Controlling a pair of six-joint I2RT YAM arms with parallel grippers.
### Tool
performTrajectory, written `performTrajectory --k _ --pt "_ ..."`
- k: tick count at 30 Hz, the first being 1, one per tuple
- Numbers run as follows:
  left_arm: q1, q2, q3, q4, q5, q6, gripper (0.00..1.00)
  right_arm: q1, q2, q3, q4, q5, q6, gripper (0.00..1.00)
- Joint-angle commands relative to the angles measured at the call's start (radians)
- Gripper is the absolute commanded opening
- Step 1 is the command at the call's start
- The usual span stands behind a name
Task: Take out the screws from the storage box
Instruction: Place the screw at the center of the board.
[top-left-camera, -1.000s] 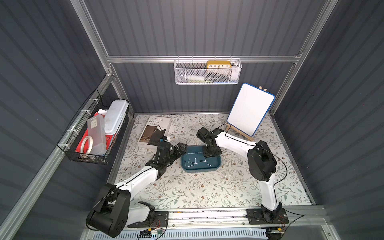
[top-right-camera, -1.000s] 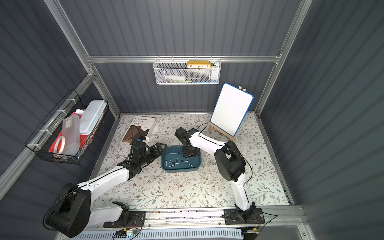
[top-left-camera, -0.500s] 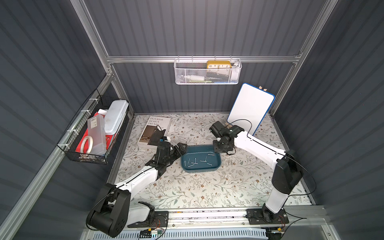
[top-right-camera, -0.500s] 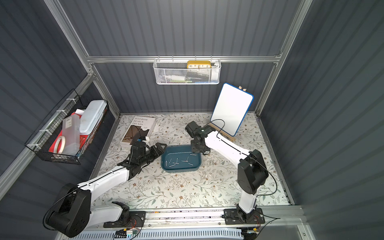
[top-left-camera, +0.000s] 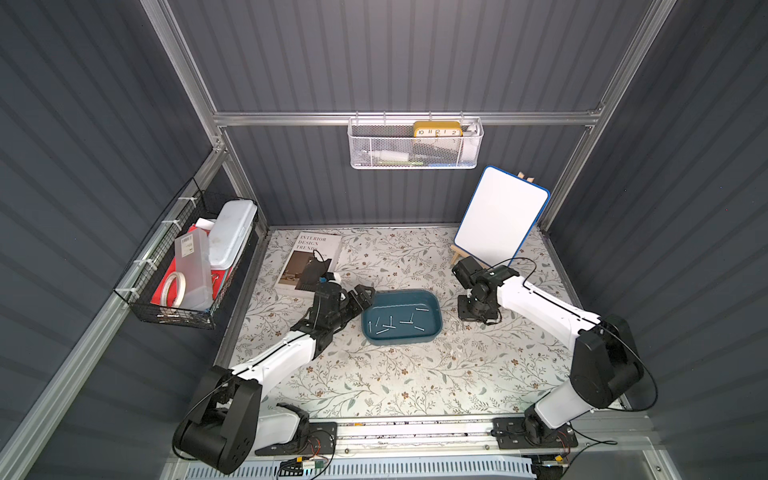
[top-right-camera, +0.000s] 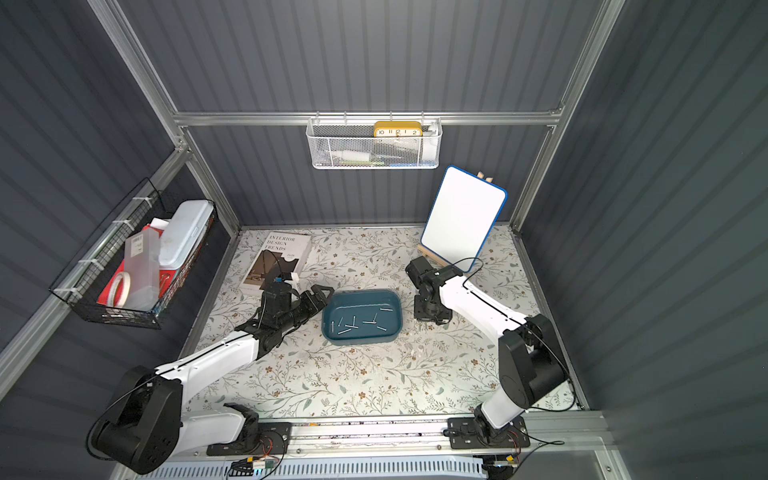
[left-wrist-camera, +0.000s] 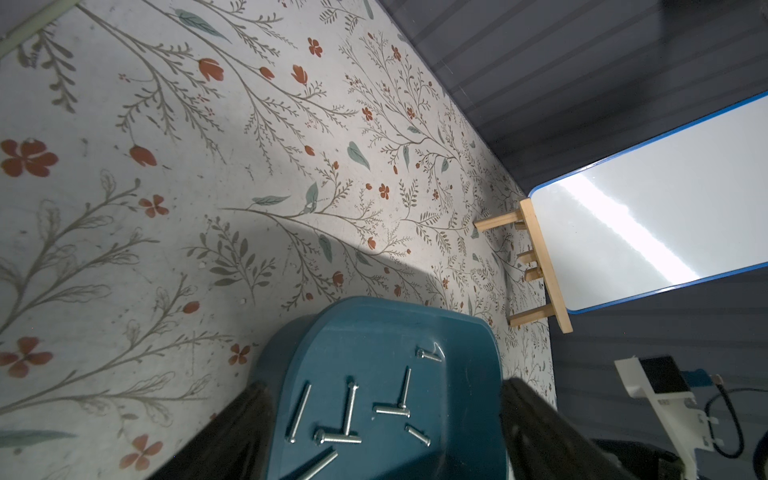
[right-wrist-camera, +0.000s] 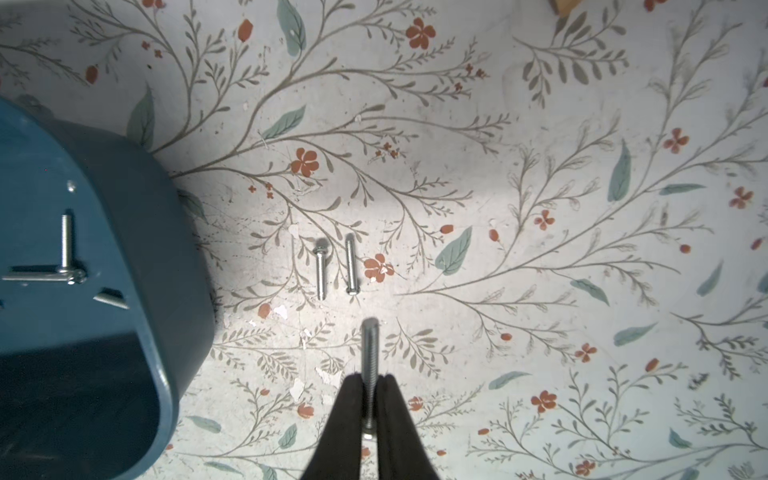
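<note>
Right jaws swung from storage box to mat, pinching screw; left jaws wide astride box end; screws inside.

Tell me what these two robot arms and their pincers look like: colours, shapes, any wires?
Both look alike. The left arm and right arm have smooth white segments joined by chunky black rounded joints. Each ends in a black two-fingered pincer, the left gripper and right gripper, with tapering fingers. Thin black cables loop outside them. I see no markings.
</note>
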Motion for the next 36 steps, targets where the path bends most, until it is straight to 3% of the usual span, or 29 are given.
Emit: performTrajectory --k 1,20,29,36 --pt "-0.003 0.008 0.032 -0.021 -0.01 -0.013 0.89 -0.023 0.059 -0.022 0.047 -0.027 -0.022 0.12" --pt "-0.003 -0.041 0.011 -0.043 -0.02 -0.053 0.89 -0.072 0.243 -0.068 0.126 -0.049 -0.053 0.15" --pt "-0.003 -0.068 0.001 -0.049 -0.021 -0.072 0.89 -0.072 0.252 -0.075 0.127 -0.051 -0.051 0.16" --pt "-0.003 -0.078 0.001 -0.048 -0.015 -0.078 0.89 -0.071 0.231 -0.058 0.119 -0.054 -0.056 0.24"
